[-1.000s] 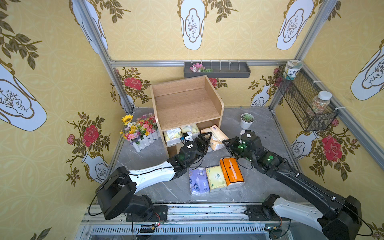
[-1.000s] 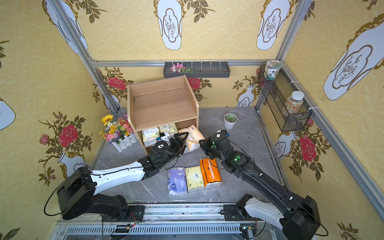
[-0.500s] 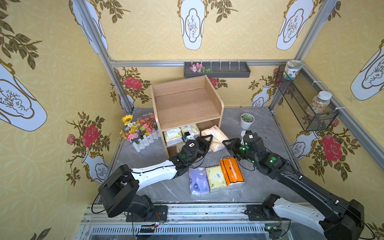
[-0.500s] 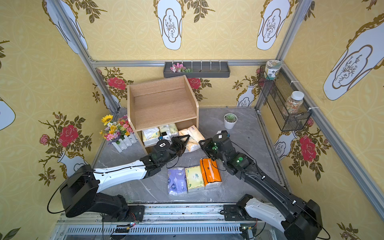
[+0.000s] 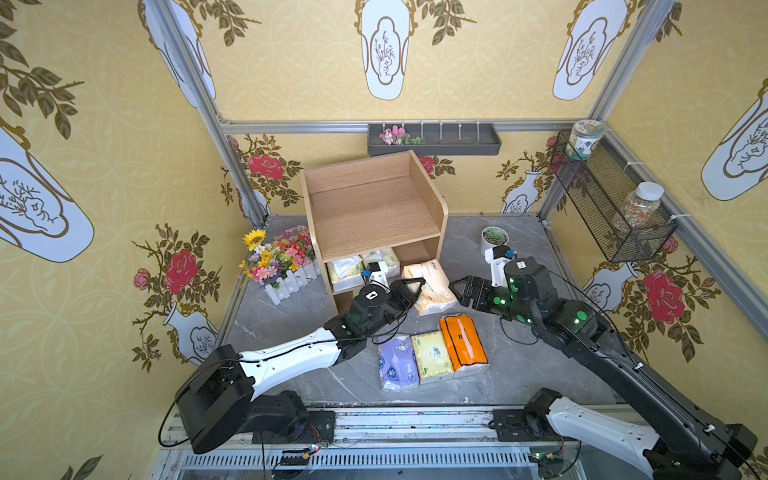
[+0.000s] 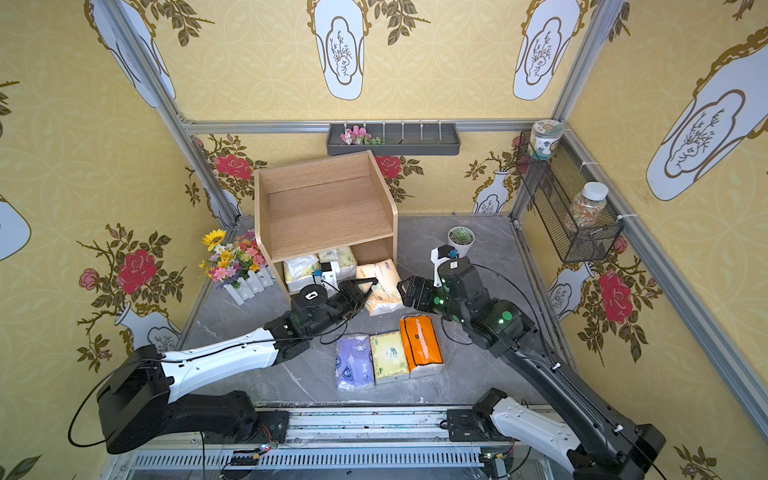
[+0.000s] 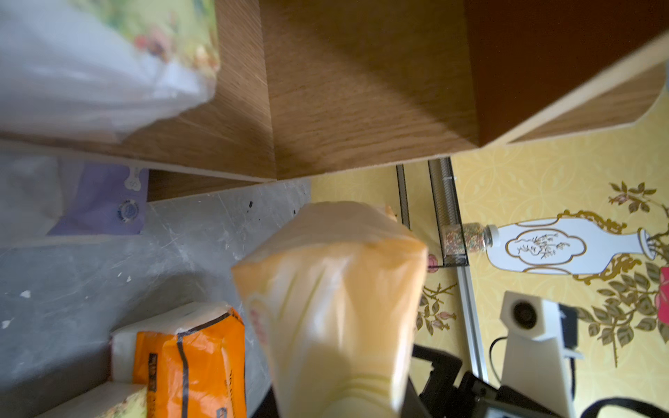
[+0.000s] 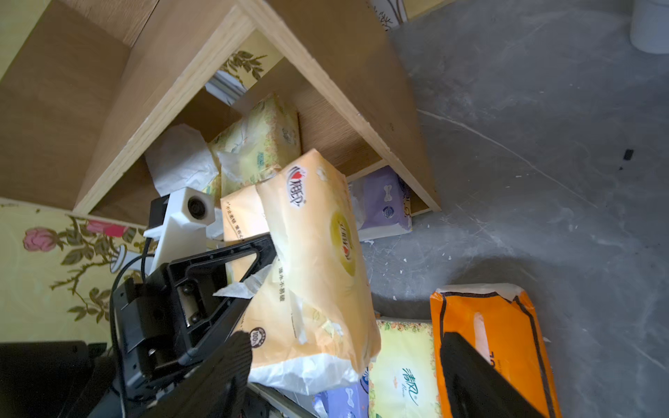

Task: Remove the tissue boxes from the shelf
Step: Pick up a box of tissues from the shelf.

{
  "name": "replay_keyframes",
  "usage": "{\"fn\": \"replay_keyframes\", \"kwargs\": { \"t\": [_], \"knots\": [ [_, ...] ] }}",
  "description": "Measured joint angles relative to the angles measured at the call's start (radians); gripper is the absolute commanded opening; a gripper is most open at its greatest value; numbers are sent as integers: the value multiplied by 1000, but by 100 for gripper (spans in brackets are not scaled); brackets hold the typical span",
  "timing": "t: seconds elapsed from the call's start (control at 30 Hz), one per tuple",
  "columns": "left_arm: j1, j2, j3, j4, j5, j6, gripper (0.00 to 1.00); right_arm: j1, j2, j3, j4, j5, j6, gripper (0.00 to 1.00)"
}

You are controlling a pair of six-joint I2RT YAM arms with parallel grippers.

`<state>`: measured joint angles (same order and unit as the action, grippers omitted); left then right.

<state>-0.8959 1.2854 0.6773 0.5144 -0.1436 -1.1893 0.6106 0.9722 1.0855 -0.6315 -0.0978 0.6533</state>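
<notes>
The light-wood shelf (image 5: 374,208) (image 6: 328,208) stands at the back of the floor. A cream tissue pack (image 5: 434,291) (image 6: 380,293) (image 8: 315,253) hangs just in front of it, with my left gripper (image 5: 415,286) (image 6: 365,289) shut on its end. In the left wrist view this pack (image 7: 333,296) hides my own fingers. The shelf sits right behind it. My right gripper (image 5: 459,291) (image 8: 347,380) stands open beside the pack, touching nothing. Pale yellow packs (image 5: 345,268) (image 8: 260,141) rest on the middle tier and a lavender pack (image 8: 383,202) (image 7: 101,202) on the bottom one.
On the floor in front lie a lavender pack (image 5: 397,361), a yellow pack (image 5: 432,355) and an orange pack (image 5: 463,340) in a row. A flower planter (image 5: 282,266) stands left of the shelf, a small potted succulent (image 5: 494,239) right of it.
My left gripper has shut on the cream pack. My right gripper has opened, let go of that pack and drawn back slightly to the right.
</notes>
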Motion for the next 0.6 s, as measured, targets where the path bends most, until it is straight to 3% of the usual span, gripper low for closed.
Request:
{"fn": "replay_keyframes", "kwargs": {
  "t": [0.17,0.37,0.6],
  "knots": [
    [7,-63,-71,13,117,69,24,-85,62,31,-35,-220,-117,84],
    [23,-130,-148,77,230,94,25,-160,91,-4,-26,-478,-152,78],
    [29,-146,-195,189,331,95,25,-166,116,-53,-2,-628,-147,70]
  ]
}}
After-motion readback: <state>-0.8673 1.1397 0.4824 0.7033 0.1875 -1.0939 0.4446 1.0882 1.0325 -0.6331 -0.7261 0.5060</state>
